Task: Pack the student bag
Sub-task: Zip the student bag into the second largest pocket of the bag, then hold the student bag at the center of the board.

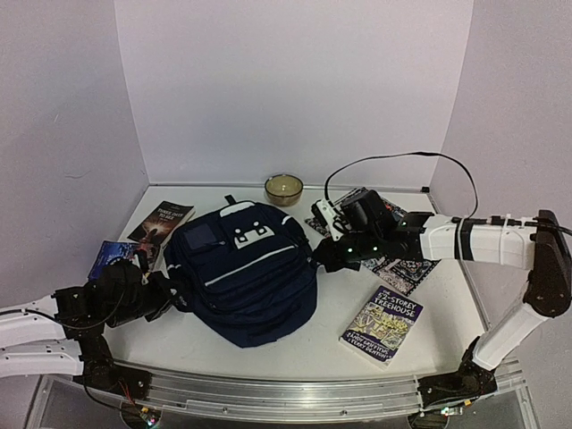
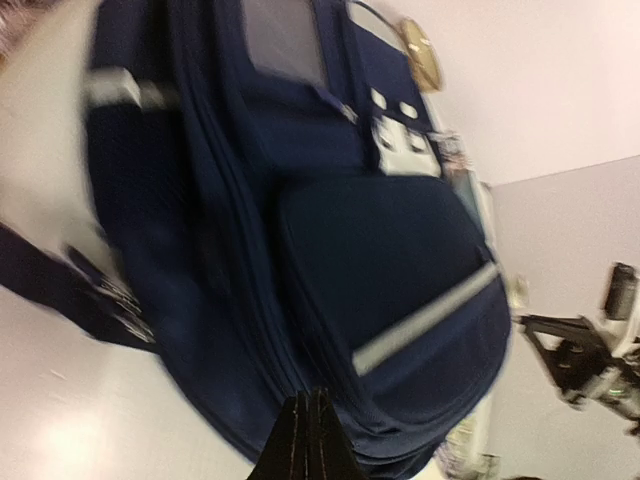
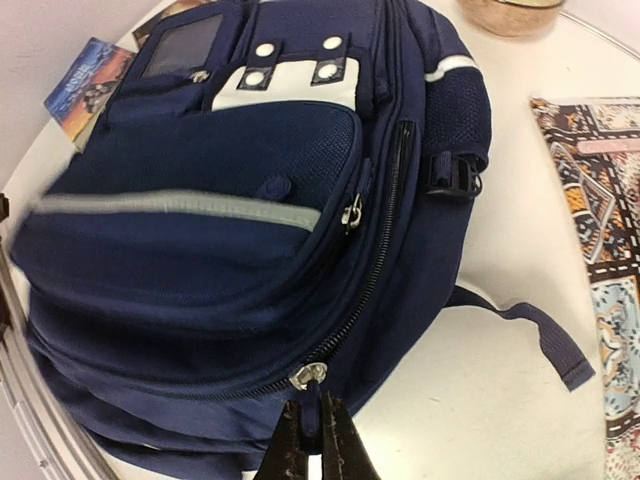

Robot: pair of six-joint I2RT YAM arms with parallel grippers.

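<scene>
**Item 1: student bag**. Navy fabric backpack with a pale diagonal stripe and a white patch. It lies flat, front side up, in the middle of the table, between the two arms. Its top handle points toward the back wall. The main zipper runs along its right flank, and a black buckle sits higher on that side. A navy strap trails out onto the tabletop.

**Item 2: zipper pull**. Small metal tab on the main zipper, at the bag's lower right edge.

**Item 3: right gripper**. At the bag's right side, fingers pressed together and pinching the zipper pull.

**Item 4: left gripper**. At the bag's left lower edge, fingers closed tight against each other. The blurred wrist view does not show whether any fabric is caught between them.

**Item 5: bowl**. Round and tan, near the back wall, just behind the bag's top.

**Item 6: patterned book**. Flat on the table to the bag's right, partly under the right arm.

**Item 7: Treehouse book**. Flat on the table, nearer the front than the patterned book and apart from the bag.

**Item 8: dark book**. Behind and left of the bag.

**Item 9: blue book**. Left of the bag, beside the left arm.
</scene>
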